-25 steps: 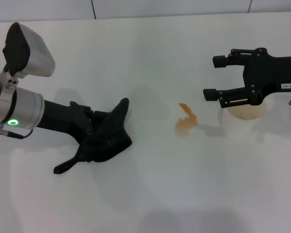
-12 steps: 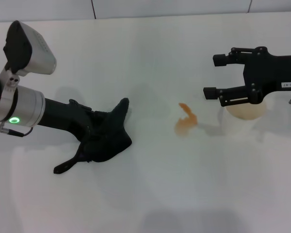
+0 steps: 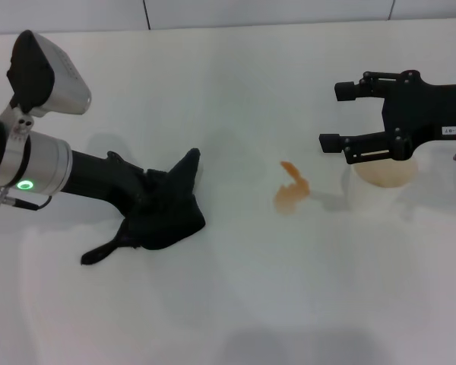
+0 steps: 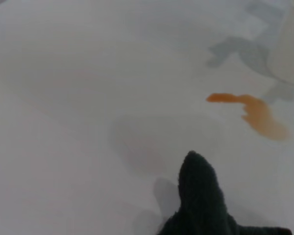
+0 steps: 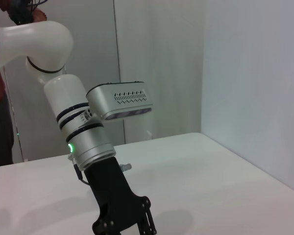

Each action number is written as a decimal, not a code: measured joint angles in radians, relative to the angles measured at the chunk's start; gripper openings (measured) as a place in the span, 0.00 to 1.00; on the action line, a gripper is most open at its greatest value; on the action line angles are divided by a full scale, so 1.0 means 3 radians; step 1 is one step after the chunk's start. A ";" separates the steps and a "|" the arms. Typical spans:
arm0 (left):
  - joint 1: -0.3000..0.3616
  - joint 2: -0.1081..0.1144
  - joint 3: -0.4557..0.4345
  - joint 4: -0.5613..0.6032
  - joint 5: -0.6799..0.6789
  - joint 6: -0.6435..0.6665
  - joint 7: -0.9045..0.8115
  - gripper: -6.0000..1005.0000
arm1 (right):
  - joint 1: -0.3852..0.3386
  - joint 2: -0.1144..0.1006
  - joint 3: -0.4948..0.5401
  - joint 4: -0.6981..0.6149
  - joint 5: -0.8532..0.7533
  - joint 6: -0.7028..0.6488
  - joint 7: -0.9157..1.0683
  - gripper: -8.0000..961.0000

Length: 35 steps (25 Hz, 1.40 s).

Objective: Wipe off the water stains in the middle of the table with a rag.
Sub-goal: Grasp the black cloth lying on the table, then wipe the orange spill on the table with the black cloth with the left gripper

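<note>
Step in hand: taking hold of the rag, wipe not yet begun. The left gripper (image 3: 140,209) is buried in the soft black cloth rag in irregular folds (image 3: 163,209), which lies on the wide, glossy white table (image 3: 228,304), left of its middle. The fingers are hidden in the folds, so I cannot tell whether they are pinching the cloth or only resting in it.

The small orange-brown water stain with a curled tail (image 3: 290,195) sits near the table's middle, apart from the rag with bare surface between. It looks untouched; no smearing is visible.

Rag orientation: long axis runs diagonally, from a thin tail toward the near-left corner of the table up to a pointed corner (image 4: 196,171) aimed toward the far edge and slightly toward the stain. In the left wrist view that point leads, with the stain (image 4: 257,111) ahead and off to one side.

The right gripper (image 3: 342,118) hovers, fingers spread wide, over a pale round cup (image 3: 384,181) toward the table's right edge; it holds nothing.

Next move, as judged: secure the cloth, then drag it flat across the table toward the right edge until it covers the blotch. Risk: the cloth may bunch and ride over the liquid.
</note>
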 joint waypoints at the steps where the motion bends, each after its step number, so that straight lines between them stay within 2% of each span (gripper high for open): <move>1: -0.0004 0.0000 0.0000 0.0000 -0.0007 -0.0001 -0.0006 0.48 | 0.0000 0.0000 0.0000 0.0000 0.0000 0.0000 0.0000 0.89; 2: -0.0011 -0.0001 0.0000 0.0000 -0.0012 -0.0002 -0.0015 0.47 | -0.0001 0.0000 0.0001 0.0000 0.0000 0.0000 -0.0001 0.89; 11: -0.0048 -0.0001 0.0000 -0.0005 -0.0029 0.0010 -0.0061 0.16 | -0.0003 0.0000 0.0002 0.0000 0.0000 0.0000 -0.0006 0.89; 16: -0.0057 -0.0001 0.0000 -0.0009 -0.0044 0.0026 -0.0057 0.09 | -0.0003 0.0000 -0.0001 0.0000 0.0002 -0.0001 -0.0007 0.89; 23: -0.0181 0.0001 0.0000 -0.0121 -0.0178 -0.0133 0.0000 0.09 | -0.0003 0.0000 -0.0009 0.0000 0.0013 -0.0007 -0.0007 0.89; 35: -0.0712 -0.0007 0.0005 -0.0777 -0.0637 -0.0672 0.0383 0.09 | -0.0012 0.0000 0.0005 -0.0024 0.0035 0.0007 -0.0023 0.89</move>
